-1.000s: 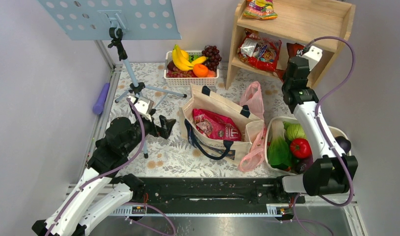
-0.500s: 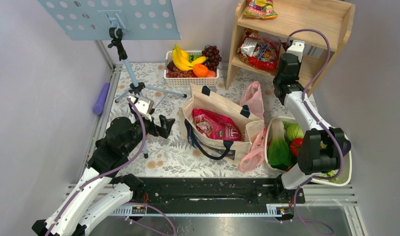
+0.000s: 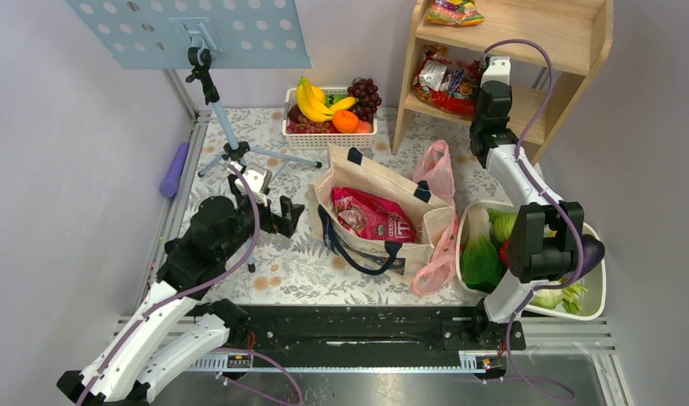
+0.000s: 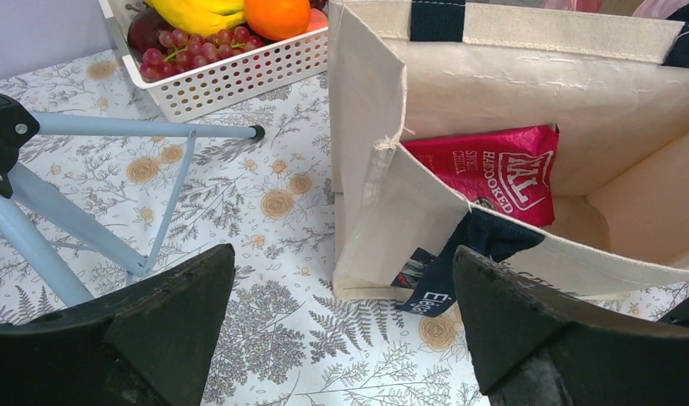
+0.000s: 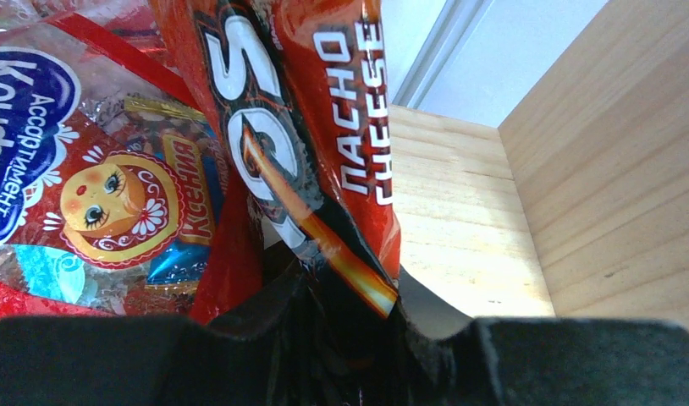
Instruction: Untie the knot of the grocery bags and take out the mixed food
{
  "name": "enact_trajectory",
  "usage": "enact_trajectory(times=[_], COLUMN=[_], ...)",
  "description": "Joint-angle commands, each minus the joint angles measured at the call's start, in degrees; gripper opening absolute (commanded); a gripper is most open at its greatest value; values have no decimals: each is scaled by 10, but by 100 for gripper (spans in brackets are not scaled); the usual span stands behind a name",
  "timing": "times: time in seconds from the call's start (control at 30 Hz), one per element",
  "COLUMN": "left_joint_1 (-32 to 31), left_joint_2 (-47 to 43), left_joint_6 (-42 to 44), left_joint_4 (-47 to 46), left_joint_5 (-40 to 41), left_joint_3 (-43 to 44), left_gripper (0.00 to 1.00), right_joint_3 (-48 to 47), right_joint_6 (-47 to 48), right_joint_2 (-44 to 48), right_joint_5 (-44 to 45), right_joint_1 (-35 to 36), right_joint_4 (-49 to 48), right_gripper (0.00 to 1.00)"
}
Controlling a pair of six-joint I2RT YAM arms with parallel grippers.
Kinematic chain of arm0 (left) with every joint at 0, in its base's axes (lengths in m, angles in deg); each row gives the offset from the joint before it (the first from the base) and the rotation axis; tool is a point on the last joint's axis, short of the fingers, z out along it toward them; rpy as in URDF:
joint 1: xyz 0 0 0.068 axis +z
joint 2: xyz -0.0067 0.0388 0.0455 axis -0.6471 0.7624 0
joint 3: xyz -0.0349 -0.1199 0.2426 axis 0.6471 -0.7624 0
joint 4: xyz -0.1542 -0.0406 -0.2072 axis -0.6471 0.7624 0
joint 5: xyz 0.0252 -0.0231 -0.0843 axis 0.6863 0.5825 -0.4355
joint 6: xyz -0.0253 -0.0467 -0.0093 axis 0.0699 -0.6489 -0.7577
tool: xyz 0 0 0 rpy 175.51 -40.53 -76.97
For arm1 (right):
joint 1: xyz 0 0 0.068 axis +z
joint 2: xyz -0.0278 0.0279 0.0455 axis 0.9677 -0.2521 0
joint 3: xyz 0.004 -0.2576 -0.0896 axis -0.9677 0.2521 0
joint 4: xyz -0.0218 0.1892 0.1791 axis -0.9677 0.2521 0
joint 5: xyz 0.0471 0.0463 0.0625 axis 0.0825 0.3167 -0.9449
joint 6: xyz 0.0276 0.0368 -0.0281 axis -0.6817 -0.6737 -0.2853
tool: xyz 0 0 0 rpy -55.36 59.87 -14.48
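Right wrist view: my right pincer (image 5: 341, 315) is closed narrow on the lower end of a red-orange nacho cheese packet (image 5: 324, 152), which stands up between my dark fingers (image 5: 256, 334). A clear candy bag (image 5: 96, 194) with a doll's face presses against it on the left, and the pale boards of the wooden shelf (image 5: 578, 169) run behind and to the right. From the top camera, that right arm is stretched long and forward from its base. It passes over the white tub (image 3: 597, 292) of greens, and the wrist is up at the shelf's middle level. My left pincer (image 4: 341, 326) is spread wide and grips nothing. It is held well above the floral table cover (image 4: 265, 254), and its fingers frame the near corner of the canvas tote (image 4: 510, 93). A magenta packet (image 4: 502, 169) lies inside that tote. A leg of the music stand (image 4: 138, 128) is to my left, and the white basket (image 4: 239, 72) with bananas (image 3: 311, 100) and grapes (image 3: 364, 91) sits beyond it. The left arm is folded, its forearm angled toward the tote. The pink grocery bags (image 3: 437, 169) lie against the tote's far and right sides, one behind and one (image 3: 438, 254) in front, near the tub. I cannot make out their knot from here.
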Motion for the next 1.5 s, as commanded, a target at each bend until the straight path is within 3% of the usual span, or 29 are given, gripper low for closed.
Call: enact_trajectory(times=[0.0,0.07,0.17,0.27,0.57,1.1,1.33,1.47], left_joint_1=[3,3,3,3,3,3,3,3], left_joint_2=[2,1,2,1,-2,-1,2,13], left_joint_6=[7,7,7,6,6,-1,8,-3], left_joint_4=[-7,-7,-7,-7,-7,-7,-11,-21], left_joint_5=[1,0,0,-1,-3,-11,-46,-61], left_joint_3=[-1,-2,-2,-2,-2,-1,2,2], left_gripper=[99,99,99,99,99,99,99,99], right_joint_3=[10,22,51,77,151,292,332,331], right_joint_6=[9,7,2,2,-1,-58,-111,-175], right_joint_2=[1,6,21,38,101,241,344,414], right_joint_5=[-54,-51,-44,-33,-22,-42,-71,-112], right_joint_1=[1,1,1,1,1,1,1,1], right_joint_4=[-40,-44,-61,-76,-115,-165,-112,-2], right_gripper=[15,22,48,66,98,100,100,99])
